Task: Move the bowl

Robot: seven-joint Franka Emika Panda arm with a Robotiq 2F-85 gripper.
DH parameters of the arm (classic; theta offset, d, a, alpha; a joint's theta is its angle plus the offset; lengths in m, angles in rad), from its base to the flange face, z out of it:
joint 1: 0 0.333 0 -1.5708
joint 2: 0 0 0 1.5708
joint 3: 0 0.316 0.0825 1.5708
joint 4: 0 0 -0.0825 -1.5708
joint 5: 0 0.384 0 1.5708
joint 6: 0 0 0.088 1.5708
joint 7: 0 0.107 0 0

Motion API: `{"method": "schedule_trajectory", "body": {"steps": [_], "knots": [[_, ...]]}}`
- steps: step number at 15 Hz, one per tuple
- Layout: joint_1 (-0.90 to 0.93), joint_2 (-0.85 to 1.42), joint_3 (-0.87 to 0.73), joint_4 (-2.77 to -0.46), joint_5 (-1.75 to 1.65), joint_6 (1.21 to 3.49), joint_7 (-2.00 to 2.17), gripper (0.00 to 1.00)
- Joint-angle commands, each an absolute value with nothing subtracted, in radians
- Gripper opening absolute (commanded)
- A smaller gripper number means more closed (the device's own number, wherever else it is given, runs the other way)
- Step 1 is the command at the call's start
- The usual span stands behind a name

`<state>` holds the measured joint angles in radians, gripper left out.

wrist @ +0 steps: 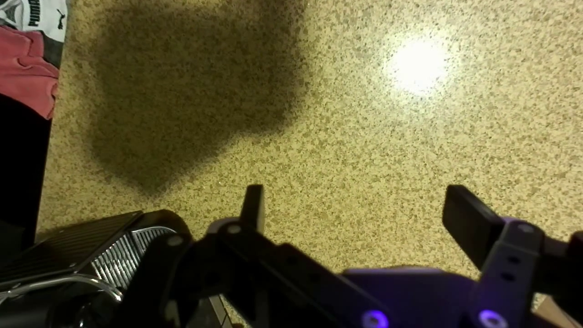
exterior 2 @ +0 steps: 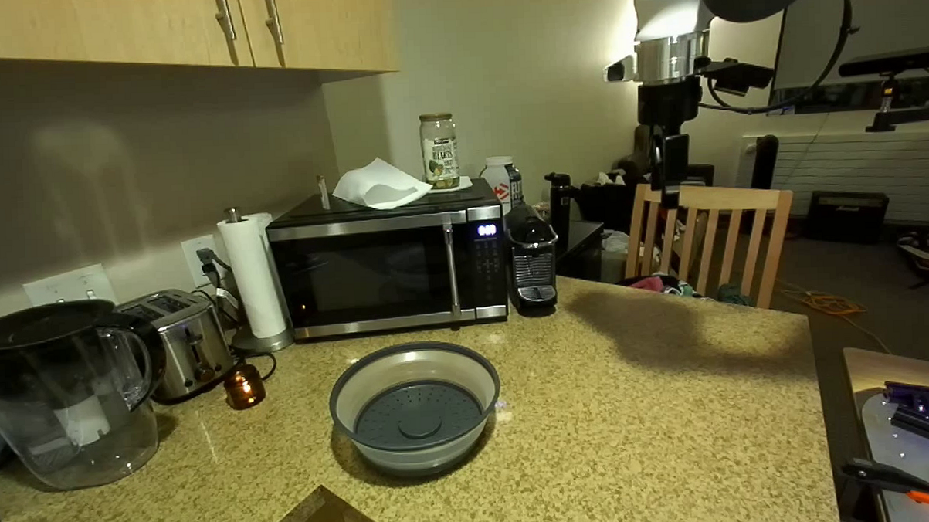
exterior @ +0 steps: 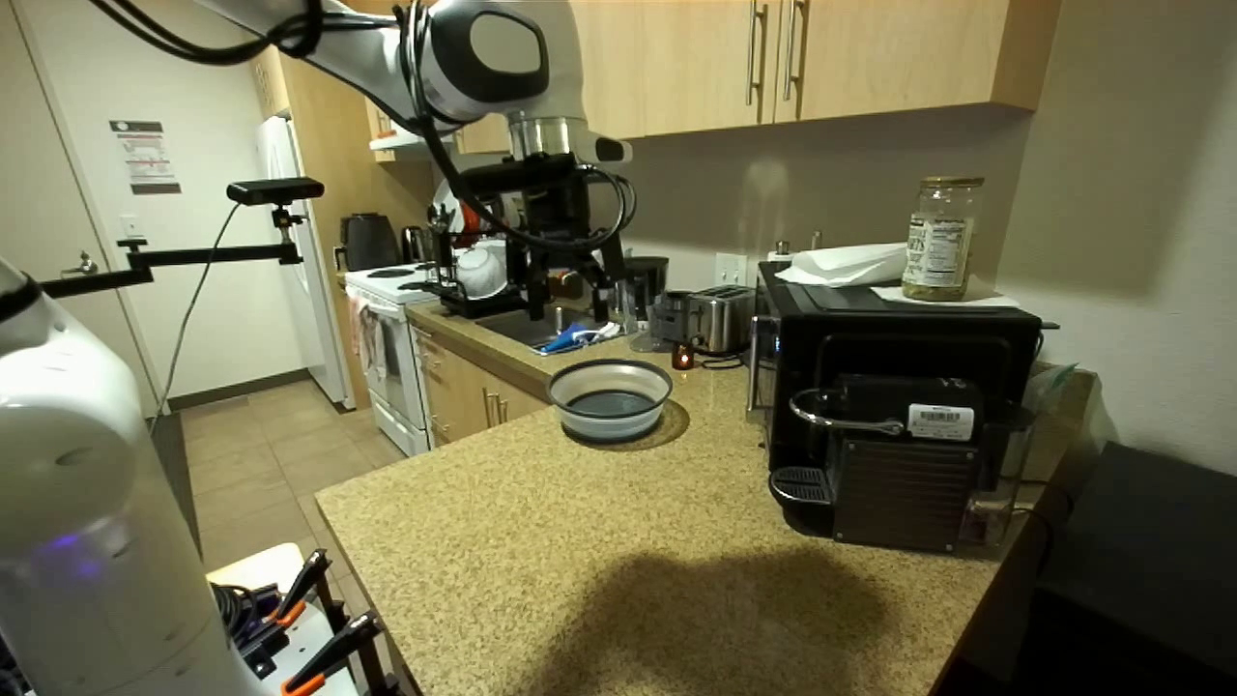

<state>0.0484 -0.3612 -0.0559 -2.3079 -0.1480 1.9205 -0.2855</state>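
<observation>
Fingers [wrist: 471,223], spread and empty above the counter [exterior 2: 633,433], could tip the bowl [exterior 2: 417,416] if they descend onto its rim [exterior 2: 417,347] instead of straddling it.

Bowl [exterior 2: 416,411] upright on the speckled counter [exterior 2: 625,441]; dark rim, pale wall, perforated dark grey base inside. Microwave [exterior 2: 372,276] stands behind it, apart, blue-white display [exterior 2: 487,230] lit. On the microwave top: creased white paper [exterior 2: 381,185] and, right of it, an upright glass jar [exterior 2: 440,152]. Coffee machine [exterior 2: 532,262] just beside the microwave, at right. Left of the microwave: paper towel roll [exterior 2: 254,276], toaster [exterior 2: 193,351], small amber glass [exterior 2: 245,387] near the toaster, black-lidded clear pitcher [exterior 2: 60,414]. Tool [exterior 2: 668,195] hangs fingers-down, well apart from the bowl, before a wooden chair [exterior 2: 733,197]; seen side-on, finger gap unreadable.
</observation>
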Motion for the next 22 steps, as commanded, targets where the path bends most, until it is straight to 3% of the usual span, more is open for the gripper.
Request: {"method": "schedule_trajectory", "body": {"steps": [1, 13, 22], "knots": [[0.041, -0.361, -0.049, -2.306, -0.145, 1.919, -0.288, 1.00], [0.041, -0.353, -0.048, -2.302, -0.143, 1.923, -0.285, 1.00], [0.067, -0.130, 0.002, -2.094, -0.104, 1.952, -0.257, 1.00]]}}
